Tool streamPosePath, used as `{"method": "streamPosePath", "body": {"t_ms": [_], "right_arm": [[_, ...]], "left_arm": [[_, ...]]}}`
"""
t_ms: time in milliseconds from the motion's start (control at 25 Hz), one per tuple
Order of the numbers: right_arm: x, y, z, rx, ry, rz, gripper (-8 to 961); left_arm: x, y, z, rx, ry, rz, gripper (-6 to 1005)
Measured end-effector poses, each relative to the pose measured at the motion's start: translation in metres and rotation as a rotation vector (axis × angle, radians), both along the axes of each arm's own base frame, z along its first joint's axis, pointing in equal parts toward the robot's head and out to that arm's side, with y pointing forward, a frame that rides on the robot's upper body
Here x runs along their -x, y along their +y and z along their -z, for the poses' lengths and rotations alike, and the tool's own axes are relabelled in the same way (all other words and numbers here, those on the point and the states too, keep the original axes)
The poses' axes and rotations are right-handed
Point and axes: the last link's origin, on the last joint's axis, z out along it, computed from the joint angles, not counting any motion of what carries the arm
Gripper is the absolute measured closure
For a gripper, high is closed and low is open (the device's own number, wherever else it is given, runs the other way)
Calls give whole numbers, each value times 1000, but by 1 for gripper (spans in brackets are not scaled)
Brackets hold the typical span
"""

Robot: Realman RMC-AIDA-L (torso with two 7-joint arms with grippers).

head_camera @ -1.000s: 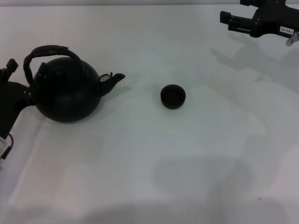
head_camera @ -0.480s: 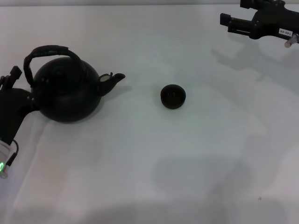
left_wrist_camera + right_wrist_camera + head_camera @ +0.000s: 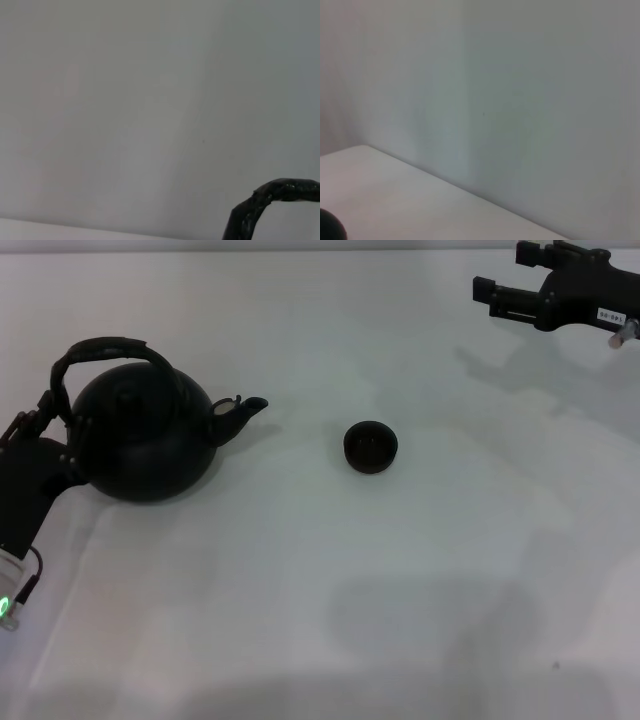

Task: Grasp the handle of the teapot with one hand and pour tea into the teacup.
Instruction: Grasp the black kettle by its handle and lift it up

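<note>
The matte black teapot (image 3: pixel 140 445) stands upright at the left of the white table, its spout (image 3: pixel 243 410) pointing right toward the teacup. Its arched handle (image 3: pixel 100 348) loops over the knobbed lid. A piece of the handle also shows in the left wrist view (image 3: pixel 270 197). The small dark teacup (image 3: pixel 370 447) sits near the table's middle, well apart from the spout. My left gripper (image 3: pixel 40 425) is at the far left edge, right beside the teapot's left side and the handle's base. My right gripper (image 3: pixel 492 292) hovers open and empty at the far right back.
The white table (image 3: pixel 380 580) runs out in front of and to the right of the teacup. A plain wall fills both wrist views. A dark rounded shape shows at the edge of the right wrist view (image 3: pixel 330 232).
My left arm has slid down along the left edge, toward the table's front. The right arm has shifted slightly toward the table's front. Teapot and teacup have not moved.
</note>
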Motion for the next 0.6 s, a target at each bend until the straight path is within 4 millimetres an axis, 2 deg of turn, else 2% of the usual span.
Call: {"method": "streamPosePath", "body": {"t_ms": [80, 600], "right_arm": [[-1, -1, 0, 2, -1, 2, 109], [-8, -5, 3, 10, 3, 24, 109]], "left_arm": [[0, 0, -1, -2, -3, 2, 476], [-2, 1, -4, -20, -10, 14, 639]]}}
